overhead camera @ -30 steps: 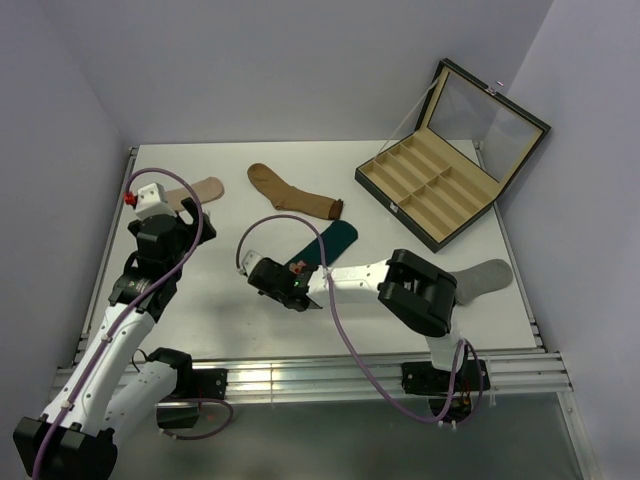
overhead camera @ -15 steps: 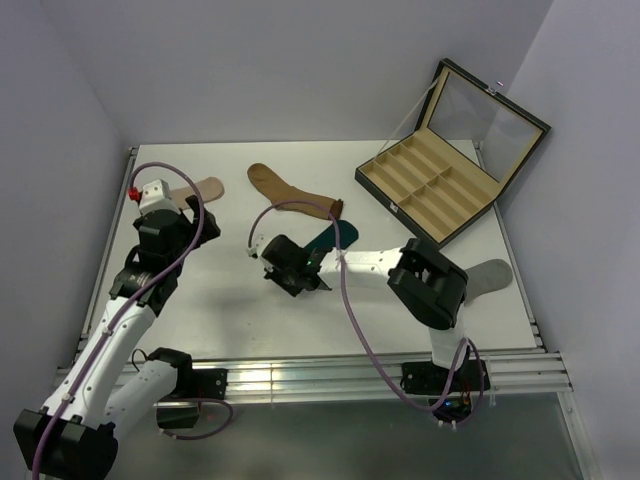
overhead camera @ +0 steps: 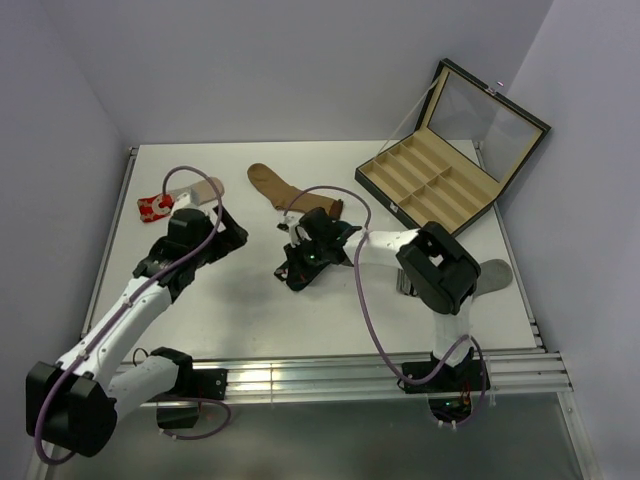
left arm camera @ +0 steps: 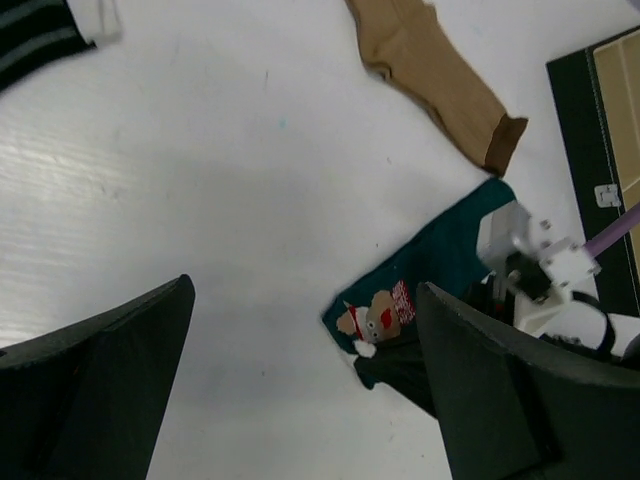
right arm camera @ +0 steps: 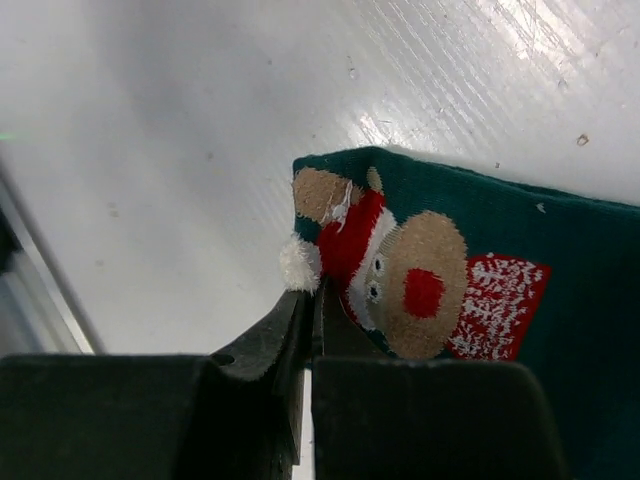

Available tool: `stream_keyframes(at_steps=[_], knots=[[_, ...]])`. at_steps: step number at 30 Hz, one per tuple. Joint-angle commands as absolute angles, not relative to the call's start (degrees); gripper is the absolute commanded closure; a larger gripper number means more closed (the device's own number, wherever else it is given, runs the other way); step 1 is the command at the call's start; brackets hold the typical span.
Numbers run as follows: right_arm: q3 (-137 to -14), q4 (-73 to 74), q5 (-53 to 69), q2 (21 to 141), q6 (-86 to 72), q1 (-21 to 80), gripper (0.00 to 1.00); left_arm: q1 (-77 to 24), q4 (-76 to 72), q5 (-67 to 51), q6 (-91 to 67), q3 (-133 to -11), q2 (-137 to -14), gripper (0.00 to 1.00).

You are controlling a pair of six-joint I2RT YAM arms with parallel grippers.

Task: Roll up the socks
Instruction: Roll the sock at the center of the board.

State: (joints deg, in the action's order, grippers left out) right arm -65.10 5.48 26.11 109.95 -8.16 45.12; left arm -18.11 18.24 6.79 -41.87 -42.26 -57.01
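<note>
Right wrist view: the right tool [right arm camera: 313, 300] is pinched tight on the edge of the teal reindeer sock [right arm camera: 480, 240].
The sock lies flat on the white worktop [right arm camera: 150, 150], near the brown sock [left arm camera: 430, 85]. The left tool [left arm camera: 302, 290] hangs above the worktop with its fingers spread wide, holding nothing.
</note>
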Motion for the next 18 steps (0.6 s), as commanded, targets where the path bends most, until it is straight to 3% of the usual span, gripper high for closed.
stream_keyframes(at_steps=[1,8,18], knots=[[-63.5,-1.6,39.5,110.0,-15.4,41.8,1.0,-20.1,15.7,4.4,-48.3,-40.9,-59.5,0.02],[-62.6,-7.4,46.8,114.5,-21.4,37.8,1.0,-23.9,12.0,2.5,-55.8,-39.1,-65.7,0.03],[-63.0,-7.9,47.8,116.6,-22.2,36.6,1.0,-28.9,8.3,2.5,-64.2,-41.0,-77.4,0.11]])
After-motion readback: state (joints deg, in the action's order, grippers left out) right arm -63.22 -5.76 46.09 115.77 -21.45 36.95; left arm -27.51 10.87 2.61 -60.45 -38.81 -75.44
